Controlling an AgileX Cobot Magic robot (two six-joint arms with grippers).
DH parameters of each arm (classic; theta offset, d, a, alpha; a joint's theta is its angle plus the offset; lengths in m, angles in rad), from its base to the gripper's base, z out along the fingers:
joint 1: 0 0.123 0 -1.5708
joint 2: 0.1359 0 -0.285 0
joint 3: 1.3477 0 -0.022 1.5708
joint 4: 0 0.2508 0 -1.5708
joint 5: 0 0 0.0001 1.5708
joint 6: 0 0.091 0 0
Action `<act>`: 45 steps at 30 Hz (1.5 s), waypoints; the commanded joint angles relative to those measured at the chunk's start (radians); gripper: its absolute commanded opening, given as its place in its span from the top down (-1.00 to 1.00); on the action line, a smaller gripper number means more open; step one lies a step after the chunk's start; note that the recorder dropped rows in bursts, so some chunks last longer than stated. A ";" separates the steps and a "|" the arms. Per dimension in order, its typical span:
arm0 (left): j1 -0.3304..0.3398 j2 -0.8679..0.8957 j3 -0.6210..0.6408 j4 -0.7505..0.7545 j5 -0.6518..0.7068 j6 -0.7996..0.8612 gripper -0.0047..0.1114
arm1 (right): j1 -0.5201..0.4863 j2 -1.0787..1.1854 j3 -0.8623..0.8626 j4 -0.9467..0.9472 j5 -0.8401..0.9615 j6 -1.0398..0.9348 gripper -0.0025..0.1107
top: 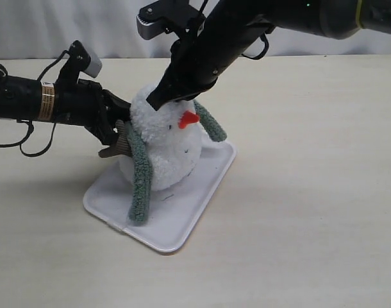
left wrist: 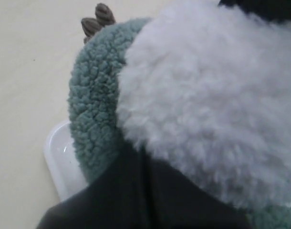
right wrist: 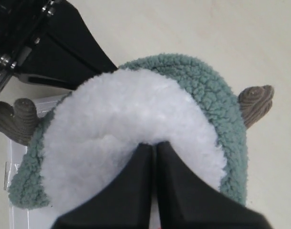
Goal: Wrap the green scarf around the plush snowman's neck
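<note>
Exterior view. The plush snowman (top: 166,147) is seen on a white tray (top: 183,224) set on the table (top: 311,192), its orange nose (top: 188,119) turned toward 4 o'clock. The green scarf (top: 141,176) is draped behind the head. One long end is hung down the body toward 7 o'clock, reaching the tray. The shorter end is laid off toward 3 o'clock, just beside the nose. The neck itself is covered at the back and sides and cannot be made out clearly in front.

The right pincer (top: 158,101) is shown closed, its tips pressed into the top of the head at about 11 o'clock. The left pincer (top: 115,125) is likewise closed, set against the snowman at 9 o'clock, just above a brown twig arm (top: 115,144). Whether any plush or scarf is pinched by either cannot be told.

The task is judged roughly half done. The scarf is placed round the back, but the two ends are not yet crossed in front.
</note>
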 commanded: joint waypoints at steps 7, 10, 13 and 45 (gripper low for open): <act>-0.007 -0.003 -0.001 -0.056 -0.101 0.033 0.92 | 0.002 -0.077 0.004 -0.007 0.015 0.000 0.30; -0.007 -0.003 -0.001 -0.056 -0.106 0.033 0.92 | 0.002 -0.112 0.004 -0.007 0.015 0.000 0.16; -0.007 -0.003 -0.001 -0.054 -0.106 0.033 0.92 | 0.002 -0.140 0.004 -0.014 0.027 0.007 0.14; -0.007 -0.003 -0.001 -0.041 -0.106 0.033 0.92 | -0.164 -0.014 0.317 0.035 -0.289 -0.119 0.13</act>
